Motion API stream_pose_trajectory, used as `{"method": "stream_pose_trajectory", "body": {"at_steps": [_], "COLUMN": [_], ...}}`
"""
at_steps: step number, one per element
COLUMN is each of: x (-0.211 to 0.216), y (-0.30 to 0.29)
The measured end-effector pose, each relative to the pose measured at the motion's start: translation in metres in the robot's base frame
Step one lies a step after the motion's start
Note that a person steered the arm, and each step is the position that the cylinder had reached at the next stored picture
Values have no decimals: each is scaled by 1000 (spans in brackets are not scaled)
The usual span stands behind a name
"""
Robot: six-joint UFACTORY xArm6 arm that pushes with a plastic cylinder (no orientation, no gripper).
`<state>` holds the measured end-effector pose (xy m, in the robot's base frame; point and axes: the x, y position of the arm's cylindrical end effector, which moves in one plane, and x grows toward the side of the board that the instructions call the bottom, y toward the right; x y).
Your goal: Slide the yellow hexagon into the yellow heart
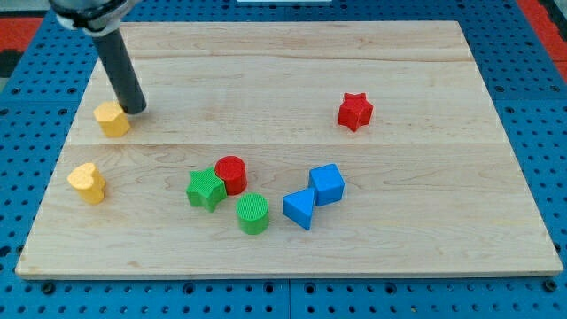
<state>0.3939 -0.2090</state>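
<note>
The yellow hexagon (112, 118) lies near the wooden board's left edge, in the upper half. The yellow heart (87, 182) lies below it, slightly further left, close to the left edge. They are apart by roughly one block's width. My tip (136, 110) rests on the board just to the right of the hexagon, at its upper right side, touching or nearly touching it. The dark rod slants up toward the view's top left.
A red star (354, 111) sits at the right. A green star (205, 189), red cylinder (231, 174) and green cylinder (252, 213) cluster at lower middle. A blue triangle (299, 209) and blue cube (326, 184) sit right of them. The board (292, 53) lies on blue pegboard.
</note>
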Motion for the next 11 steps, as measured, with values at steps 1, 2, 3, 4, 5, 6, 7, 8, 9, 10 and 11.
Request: {"method": "stream_pose_trajectory", "body": {"at_steps": [1,2,3,4,5,6,7,8,9,10,11], "x": [-46,-41,7,41,6,9,38,60,68,22,-11], "y": [-14,-31,-16,-24,-34,-58,-58,-55,-51,-32,37]}}
